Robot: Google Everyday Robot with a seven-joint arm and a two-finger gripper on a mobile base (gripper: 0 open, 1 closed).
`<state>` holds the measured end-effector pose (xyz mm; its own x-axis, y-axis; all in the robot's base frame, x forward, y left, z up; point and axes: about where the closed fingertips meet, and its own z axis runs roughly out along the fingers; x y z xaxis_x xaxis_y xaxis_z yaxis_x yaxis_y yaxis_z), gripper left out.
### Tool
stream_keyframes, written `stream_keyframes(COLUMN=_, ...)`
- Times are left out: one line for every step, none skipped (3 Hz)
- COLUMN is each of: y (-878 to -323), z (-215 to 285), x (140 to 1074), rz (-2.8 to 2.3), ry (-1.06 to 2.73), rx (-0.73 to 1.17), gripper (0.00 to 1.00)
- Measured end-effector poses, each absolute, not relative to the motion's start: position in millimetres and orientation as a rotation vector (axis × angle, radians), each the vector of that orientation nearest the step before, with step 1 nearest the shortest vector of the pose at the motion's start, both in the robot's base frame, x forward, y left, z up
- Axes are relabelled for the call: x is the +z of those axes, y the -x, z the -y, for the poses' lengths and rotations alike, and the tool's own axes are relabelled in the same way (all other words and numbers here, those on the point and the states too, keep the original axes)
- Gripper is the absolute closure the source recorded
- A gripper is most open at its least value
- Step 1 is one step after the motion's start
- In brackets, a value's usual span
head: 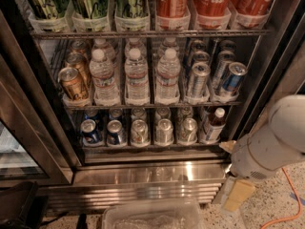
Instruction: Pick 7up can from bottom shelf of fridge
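Observation:
The fridge (pixel 152 173) stands open in front of me, with a shiny steel frame and a dark interior. On its bottom shelf (pixel 147 146) three pale silver 7up cans stand side by side, at left (pixel 139 131), middle (pixel 164 130) and right (pixel 189 129), with more behind them. Two short blue cans (pixel 89 130) stand to their left and a small brown bottle (pixel 213 123) to their right. My gripper (pixel 239 194) hangs on the white arm (pixel 271 144) at the lower right, outside the fridge, below and right of the bottom shelf, holding nothing that I can see.
The middle rack holds water bottles (pixel 137 78), gold cans (pixel 72 82) and slim silver-blue cans (pixel 232 79). The top rack holds green cans and Coca-Cola cans (pixel 209 4). A clear plastic bin (pixel 152 216) sits on the floor. An orange cable (pixel 288 194) lies at the right.

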<state>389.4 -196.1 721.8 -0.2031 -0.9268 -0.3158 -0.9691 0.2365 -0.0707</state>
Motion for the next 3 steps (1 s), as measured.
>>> stream_keyframes(y=-394, z=181, x=682, rz=-2.178, ry=1.742, rx=0.205, gripper=0.0)
stream_keyframes(y=-397, z=166, x=661, rz=-2.125, ry=1.714, rx=0.179, gripper=0.0)
stream_keyframes(y=-402, z=152, x=646, rz=-2.089, ry=1.683, rx=0.191, gripper=0.0)
